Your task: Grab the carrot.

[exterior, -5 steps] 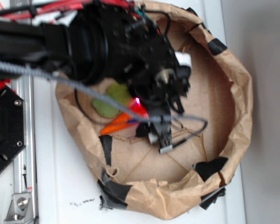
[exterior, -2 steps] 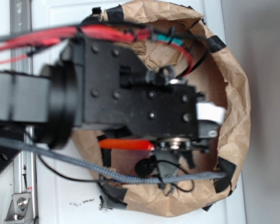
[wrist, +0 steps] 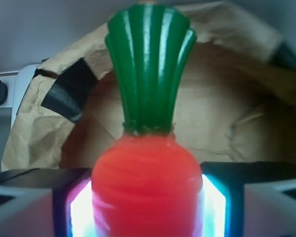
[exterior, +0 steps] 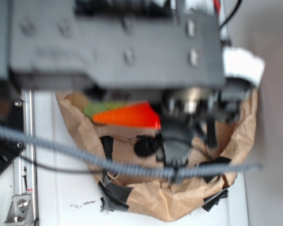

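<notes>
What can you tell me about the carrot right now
The carrot is a glossy orange plastic toy with faint ridges and a ribbed dark green stem on top. In the wrist view the gripper is shut on its thick end, a finger pressing each side. From outside, its orange body points left above the brown paper bowl, partly hidden by the arm.

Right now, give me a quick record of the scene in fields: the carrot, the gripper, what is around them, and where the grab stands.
carrot: orange body with green ribbed top, held between the two pads, stem end pointing up in the wrist view
gripper: jaws closed against both sides of the carrot
container: crumpled brown paper bowl patched with black tape, on a white surface
other item: light green object partly visible beside the carrot in the exterior view
task status: carrot appears grasped; whether it is off the bowl floor cannot be told
</notes>
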Robot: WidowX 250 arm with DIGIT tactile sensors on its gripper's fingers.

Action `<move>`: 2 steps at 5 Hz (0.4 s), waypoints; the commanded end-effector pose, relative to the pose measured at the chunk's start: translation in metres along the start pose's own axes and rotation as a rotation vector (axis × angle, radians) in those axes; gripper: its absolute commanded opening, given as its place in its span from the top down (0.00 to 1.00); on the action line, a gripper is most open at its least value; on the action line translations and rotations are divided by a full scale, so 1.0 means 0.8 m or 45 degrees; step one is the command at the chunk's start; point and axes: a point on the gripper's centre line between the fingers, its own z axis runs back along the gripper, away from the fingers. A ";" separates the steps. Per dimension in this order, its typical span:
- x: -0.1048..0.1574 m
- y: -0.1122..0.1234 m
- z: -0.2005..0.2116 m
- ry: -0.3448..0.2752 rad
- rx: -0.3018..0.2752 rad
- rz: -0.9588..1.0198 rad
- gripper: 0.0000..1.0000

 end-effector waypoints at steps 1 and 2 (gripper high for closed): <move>-0.031 0.028 0.047 -0.011 0.121 -0.028 1.00; -0.040 0.029 0.044 -0.016 0.152 -0.034 1.00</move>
